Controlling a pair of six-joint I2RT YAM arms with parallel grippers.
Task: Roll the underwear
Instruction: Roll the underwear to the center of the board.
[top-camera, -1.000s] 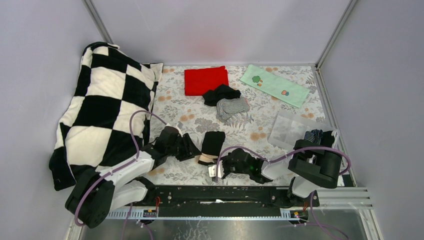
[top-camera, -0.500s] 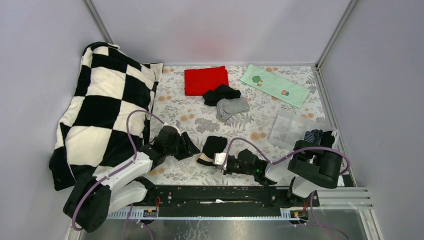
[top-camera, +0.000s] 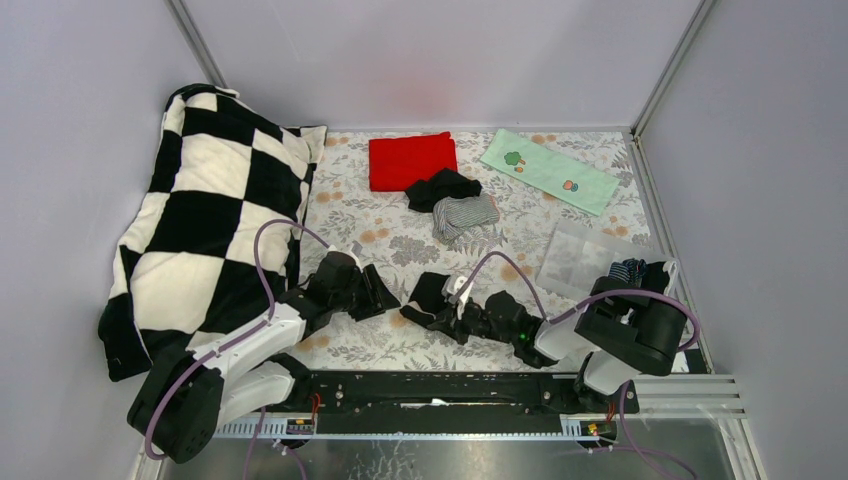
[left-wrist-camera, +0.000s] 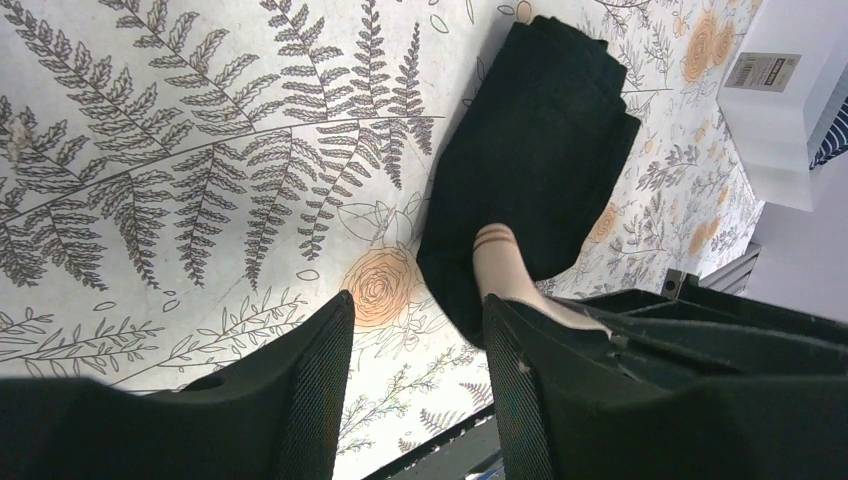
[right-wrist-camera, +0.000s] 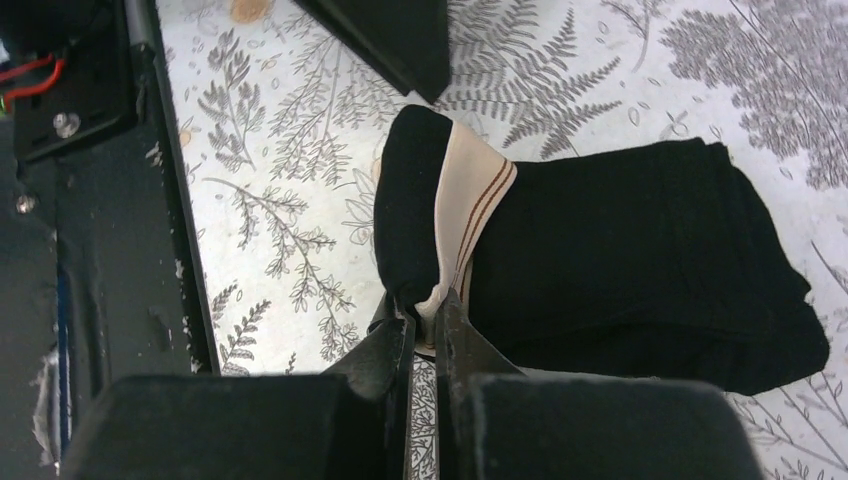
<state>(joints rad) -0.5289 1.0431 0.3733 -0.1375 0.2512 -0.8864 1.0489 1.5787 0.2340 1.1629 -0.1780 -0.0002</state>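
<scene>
Pinching cream waistband of black briefs with right tool, jaws clamped on band edge. We judge this grip lets waistband end turn over as roll's core. Briefs lie on floral worktop, well nearer arm bases than red cloth. Left tool spread apart, empty, also nearward of red cloth, slightly left. We guess it waits to pin fabric. Spare black brief overlaps red cloth's near edge, pinstriped grey brief just nearer.
</scene>
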